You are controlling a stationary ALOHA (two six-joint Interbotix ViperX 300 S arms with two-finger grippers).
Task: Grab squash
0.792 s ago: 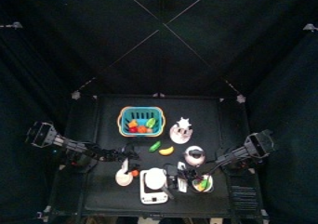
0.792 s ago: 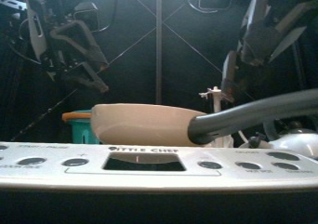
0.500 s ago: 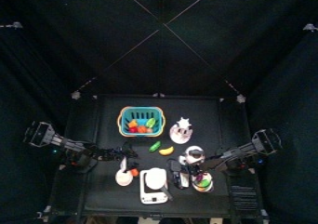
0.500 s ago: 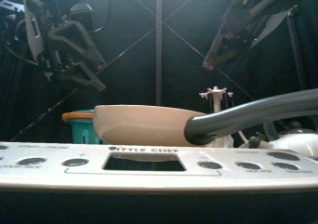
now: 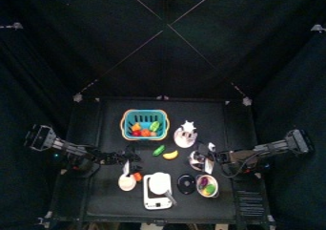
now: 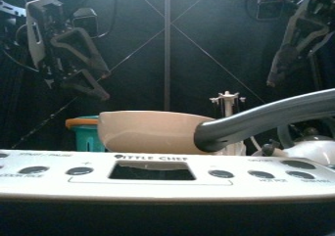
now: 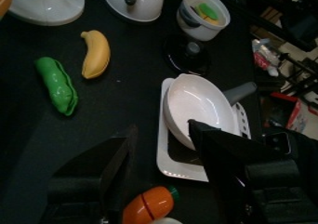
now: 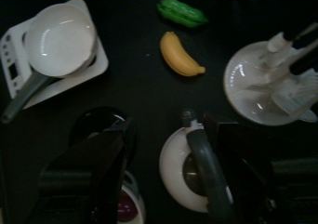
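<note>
- Yellow squash point(image 7: 95, 53) lies ungrasped at mid-table, just beside the green pea pod.
- Left gripper point(image 7: 162, 163) hovers over the left-middle of the table, jaws wide and empty.
- Right gripper point(image 8: 159, 158) likewise spread; grab not begun.

White pan point(image 7: 199, 104) sits on the toy stove point(image 7: 187, 163); squash point(image 7: 93, 53) beside green pea pod, teal basket point(image 5: 144, 124) further back.

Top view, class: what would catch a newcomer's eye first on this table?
The teal basket of bright toy food at the table's back, left of middle. In front of it lie a yellow squash and a green pea pod, with a white pan on a toy stove at the front edge.
</note>
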